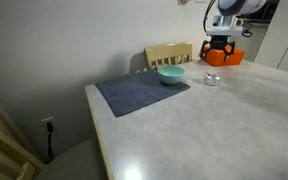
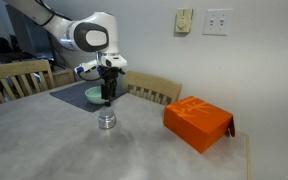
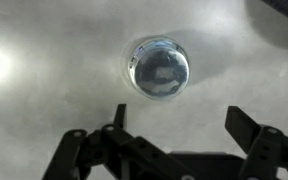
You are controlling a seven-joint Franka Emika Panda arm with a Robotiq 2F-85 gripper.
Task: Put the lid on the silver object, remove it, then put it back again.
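The silver object (image 2: 106, 120) sat on the desk (image 2: 54, 150). Just above it hung the pincer (image 2: 108, 102), wide open, holding nothing. If it came down crooked, a finger could bump the silver object away.

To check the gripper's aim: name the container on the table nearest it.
The small silver pot, just below the open gripper. The teal bowl sits apart on the dark mat; the orange box stands farther off.
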